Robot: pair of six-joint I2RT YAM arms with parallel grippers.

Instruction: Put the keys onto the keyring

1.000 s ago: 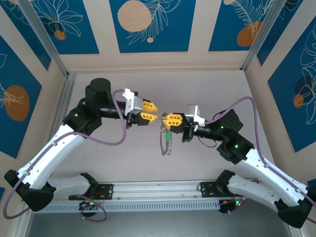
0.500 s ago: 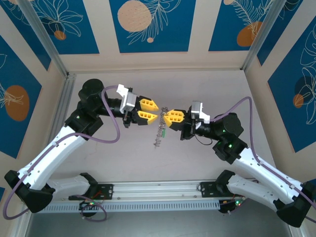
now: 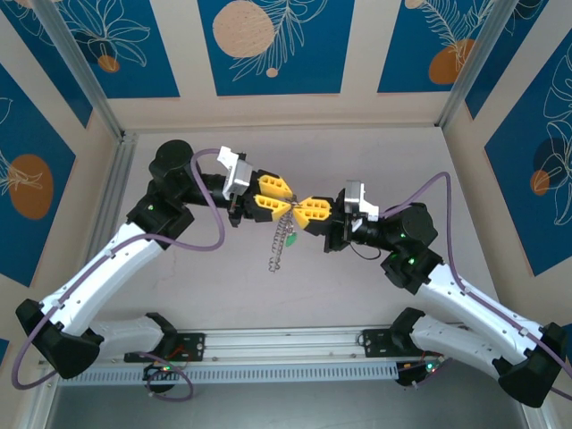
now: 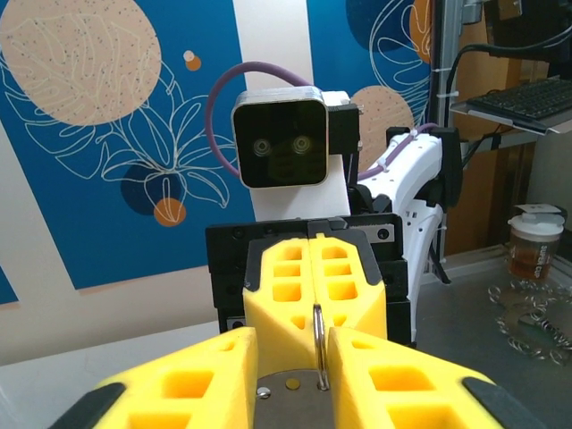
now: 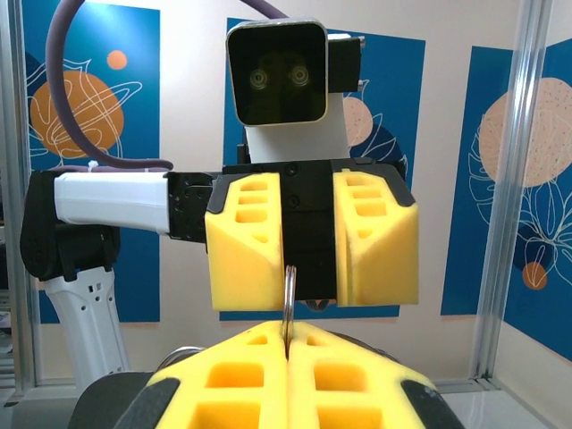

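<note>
**Progress.** The keyring (image 3: 282,239) is off the worktop (image 3: 375,152), held over its middle. The limp chain part hangs from the point where the two end effectors meet. Its lower end hangs clear of the surface. A green key (image 3: 291,239) hangs against the chain and appears to be threaded on already. At this size it cannot be confirmed whether any other key is fitted. In my judgement the task is partly done, and the ring is now being presented for a second grip or for re-positioning.

**End effectors.** The right end effector (image 3: 302,211) is clamped flat on the ring's wire loop, with its yellow pads together. The left end effector (image 3: 284,200) stands narrowly parted. The wire sits in the gap between its fingers, but they are not visibly pinching it.

**Pose.** Both arms reach inward from the near edge, elbows turned outward and wrists roughly level. The end effectors meet tip to tip, directly facing each other.
</note>
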